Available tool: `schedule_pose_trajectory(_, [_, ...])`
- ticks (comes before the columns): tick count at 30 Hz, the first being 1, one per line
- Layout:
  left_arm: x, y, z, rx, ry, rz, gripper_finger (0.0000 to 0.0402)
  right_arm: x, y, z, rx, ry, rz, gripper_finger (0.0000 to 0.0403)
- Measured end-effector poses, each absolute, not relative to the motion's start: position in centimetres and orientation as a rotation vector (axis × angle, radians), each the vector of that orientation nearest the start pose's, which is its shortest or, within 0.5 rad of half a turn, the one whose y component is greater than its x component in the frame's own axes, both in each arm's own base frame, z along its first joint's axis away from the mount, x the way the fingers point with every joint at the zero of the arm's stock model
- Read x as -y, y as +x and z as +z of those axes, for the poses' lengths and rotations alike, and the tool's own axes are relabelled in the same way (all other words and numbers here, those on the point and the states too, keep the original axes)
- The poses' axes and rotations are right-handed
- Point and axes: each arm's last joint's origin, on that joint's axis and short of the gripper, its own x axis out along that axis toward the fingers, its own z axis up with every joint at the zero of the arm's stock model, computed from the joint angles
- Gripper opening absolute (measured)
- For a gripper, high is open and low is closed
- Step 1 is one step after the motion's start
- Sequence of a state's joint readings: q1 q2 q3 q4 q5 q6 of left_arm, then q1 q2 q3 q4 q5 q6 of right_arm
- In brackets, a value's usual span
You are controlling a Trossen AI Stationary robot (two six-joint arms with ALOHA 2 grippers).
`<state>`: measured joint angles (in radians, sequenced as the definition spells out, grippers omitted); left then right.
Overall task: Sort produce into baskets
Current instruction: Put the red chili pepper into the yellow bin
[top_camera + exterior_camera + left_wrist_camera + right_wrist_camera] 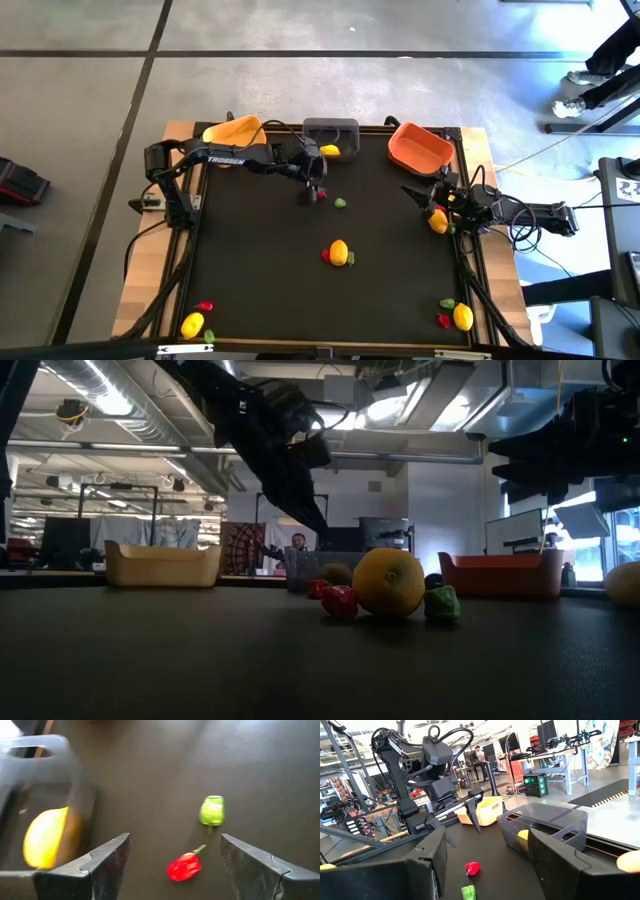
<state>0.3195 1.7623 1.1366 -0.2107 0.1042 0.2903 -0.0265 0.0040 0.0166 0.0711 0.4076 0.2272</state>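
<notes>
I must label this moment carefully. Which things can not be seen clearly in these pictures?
- High view: the right tool sits over a round yellow toy fruit; whether it grips it cannot be told.
- Left wrist view: the yellow fruit in the dark grey plastic basket is blurred.
- Low view: that basket hides behind the central produce.

A grey concrete floor (80, 110) crossed by dark seams surrounds the black-topped wooden table (260, 280). Beyond it, an open ceiling with bright tube lights (110, 400) and exposed ducts, a white back wall (440, 500), metal-framed workbenches (560, 755), and a seated person (297, 546) far off
</notes>
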Motion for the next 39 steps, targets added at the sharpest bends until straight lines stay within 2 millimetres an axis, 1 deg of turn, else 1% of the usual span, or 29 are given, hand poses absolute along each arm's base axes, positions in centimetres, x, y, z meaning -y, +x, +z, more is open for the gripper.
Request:
schedule_pose_trajectory(3, [-11.4, 35.2, 19.1, -0.844, 0.070, 0.038, 0.0299, 1.4, 9.4, 17.5, 0.127, 0.238, -0.423, 0.0214])
schedule_pose_trajectory(8, [-11.8, 35.4, 17.1, -0.902, 0.041, 0.023, 0.0299, 1.4, 9.4, 17.5, 0.120, 0.238, -0.419, 0.0214])
schedule_pose_trajectory(15, [-12.0, 35.7, 14.9, -0.957, 0.027, 0.013, 0.0299, 1.4, 9.4, 17.4, 0.117, 0.238, -0.416, 0.0214])
schedule_pose_trajectory(25, [-12.2, 36.2, 13.2, -0.970, 0.055, -0.005, 0.0297, 1.4, 9.4, 17.4, 0.116, 0.239, -0.416, 0.0214])
schedule_pose_trajectory(30, [-12.2, 36.3, 12.4, -0.989, 0.070, -0.020, 0.0267, 1.4, 9.4, 17.4, 0.116, 0.240, -0.416, 0.0214])
schedule_pose_trajectory(39, [-12.2, 36.3, 12.3, -0.990, 0.069, -0.023, 0.0188, 1.4, 9.4, 17.4, 0.115, 0.239, -0.416, 0.0214])
